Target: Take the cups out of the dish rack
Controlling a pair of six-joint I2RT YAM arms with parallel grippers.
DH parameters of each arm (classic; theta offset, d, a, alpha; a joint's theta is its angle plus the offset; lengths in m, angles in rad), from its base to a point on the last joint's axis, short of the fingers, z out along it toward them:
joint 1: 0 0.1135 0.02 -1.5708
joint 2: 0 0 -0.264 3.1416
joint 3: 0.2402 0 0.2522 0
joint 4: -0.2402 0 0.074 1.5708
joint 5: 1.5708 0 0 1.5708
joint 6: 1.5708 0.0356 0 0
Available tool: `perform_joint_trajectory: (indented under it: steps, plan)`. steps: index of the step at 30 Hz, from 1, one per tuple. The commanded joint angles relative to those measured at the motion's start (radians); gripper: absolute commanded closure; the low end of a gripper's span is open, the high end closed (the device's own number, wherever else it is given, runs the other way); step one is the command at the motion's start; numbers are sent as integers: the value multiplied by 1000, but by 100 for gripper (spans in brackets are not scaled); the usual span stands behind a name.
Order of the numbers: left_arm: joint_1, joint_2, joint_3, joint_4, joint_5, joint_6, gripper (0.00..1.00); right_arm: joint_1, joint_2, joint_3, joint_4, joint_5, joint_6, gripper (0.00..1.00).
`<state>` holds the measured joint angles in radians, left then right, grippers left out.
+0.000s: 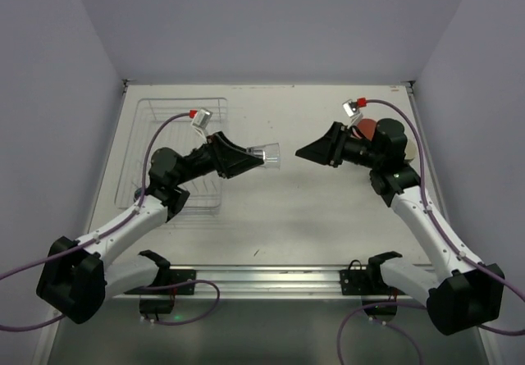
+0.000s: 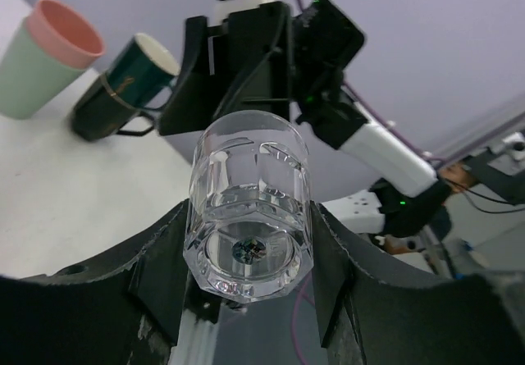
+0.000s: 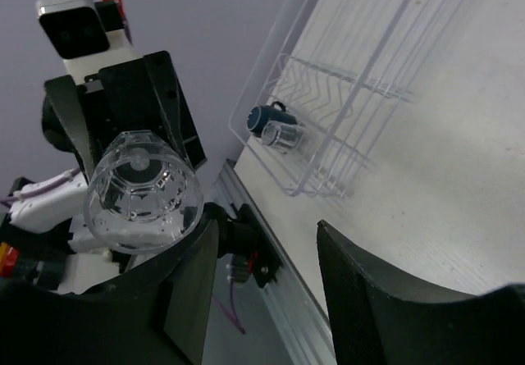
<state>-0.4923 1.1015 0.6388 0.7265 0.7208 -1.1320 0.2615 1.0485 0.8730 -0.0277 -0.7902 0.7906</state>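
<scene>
My left gripper (image 1: 256, 158) is shut on a clear glass (image 1: 269, 154) and holds it on its side above the table's middle, mouth toward the right arm. In the left wrist view the glass (image 2: 248, 205) sits between both fingers of my left gripper (image 2: 248, 275). My right gripper (image 1: 302, 152) is open and empty, facing the glass a short gap away. In the right wrist view the glass (image 3: 143, 193) is above my right gripper's (image 3: 262, 275) left finger, not between the fingers. The wire dish rack (image 1: 184, 100) lies at the far left; it holds a dark mug (image 3: 271, 119) and a second clear glass (image 3: 287, 137).
Behind the right arm stand a salmon cup (image 1: 369, 125) and a dark cup (image 1: 392, 131). The left wrist view shows a salmon cup nested in a mint-green one (image 2: 45, 61) beside a dark handled mug (image 2: 123, 94). A metal rail (image 1: 262, 276) runs along the near edge.
</scene>
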Motion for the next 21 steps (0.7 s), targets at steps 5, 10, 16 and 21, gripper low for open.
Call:
perform_joint_trajectory:
  steps: [5,10,16,21]
  plan:
    - [-5,80,-85,602,74,-334,100,-1,34,-32,287,-191,133,51]
    - [-8,110,-88,620,72,-344,100,2,16,-43,339,-218,174,52]
    - [-12,126,-91,645,65,-351,100,34,19,-39,357,-224,182,52]
    - [-23,147,-94,672,60,-367,100,67,36,-31,377,-213,196,52]
